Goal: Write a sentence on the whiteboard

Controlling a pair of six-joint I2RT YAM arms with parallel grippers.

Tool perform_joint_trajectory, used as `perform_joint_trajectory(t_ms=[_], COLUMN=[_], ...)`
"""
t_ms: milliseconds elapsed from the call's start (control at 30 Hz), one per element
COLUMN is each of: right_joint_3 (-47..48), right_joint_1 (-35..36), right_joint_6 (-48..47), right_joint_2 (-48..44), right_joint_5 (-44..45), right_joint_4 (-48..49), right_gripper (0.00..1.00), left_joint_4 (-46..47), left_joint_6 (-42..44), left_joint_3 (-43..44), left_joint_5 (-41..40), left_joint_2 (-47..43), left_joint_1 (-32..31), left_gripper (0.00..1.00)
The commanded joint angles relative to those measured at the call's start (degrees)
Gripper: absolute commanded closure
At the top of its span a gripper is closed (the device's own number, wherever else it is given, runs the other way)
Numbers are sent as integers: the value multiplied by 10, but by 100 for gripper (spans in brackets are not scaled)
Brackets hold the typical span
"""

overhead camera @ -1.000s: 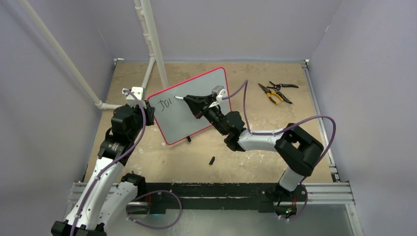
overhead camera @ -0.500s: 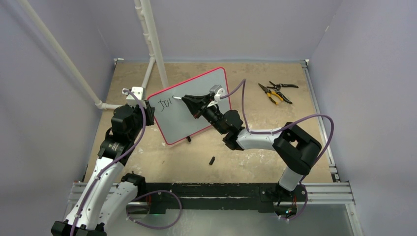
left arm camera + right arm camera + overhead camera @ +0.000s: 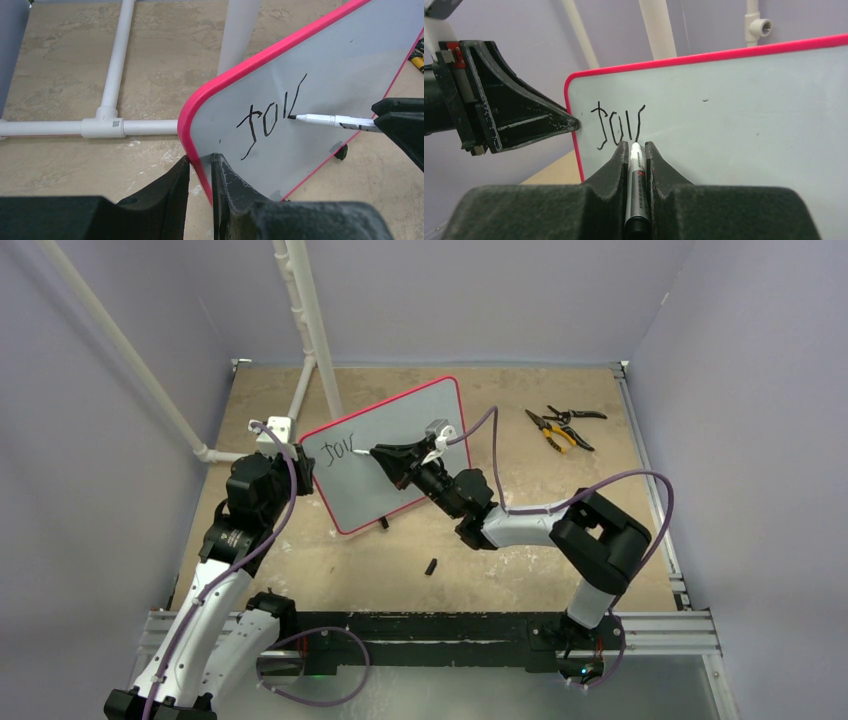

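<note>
On the tan table (image 3: 350, 570), left of centre, the whiteboard (image 3: 350, 490) stands tilted on its feet, its near corner clamped between the fingers of the left gripper (image 3: 201, 167). Facing it, the right gripper (image 3: 635, 150) is clamped on a marker (image 3: 330, 120), whose tip touches the board at the sentence (image 3: 267, 125), only a few letters long. Pressing too hard could twist the board in that one-corner pinch and smear the stroke.

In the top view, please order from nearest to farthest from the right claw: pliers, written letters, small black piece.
1. written letters, just left of the right claw
2. small black piece, toward the arm bases
3. pliers, far right
</note>
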Motion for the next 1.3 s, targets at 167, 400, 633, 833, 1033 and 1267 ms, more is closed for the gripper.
perform_joint_trajectory(t_ms=[167, 400, 633, 833, 1033, 1267], right_joint_3=[-8, -6, -25, -30, -23, -2], right_joint_1=[6, 12, 14, 5, -41, -61], right_joint_6=[18, 22, -7, -31, -22, -22], right_joint_2=[26, 33, -31, -90, -94, -84], right_joint_5=[-20, -31, -46, -16, -16, -36], right_joint_4=[9, 10, 21, -25, -20, -18], right_gripper=[100, 100, 100, 100, 100, 100], left_joint_4=[23, 23, 22, 21, 21, 22], left_joint_6=[4, 3, 3, 4, 3, 3], left_joint_3=[8, 8, 7, 7, 7, 7], left_joint_5=[8, 8, 8, 7, 7, 7], left_joint_2=[0, 0, 0, 0, 0, 2], left_joint_1=[0, 0, 0, 0, 0, 0], left_gripper=[79, 79, 79, 79, 79, 79])
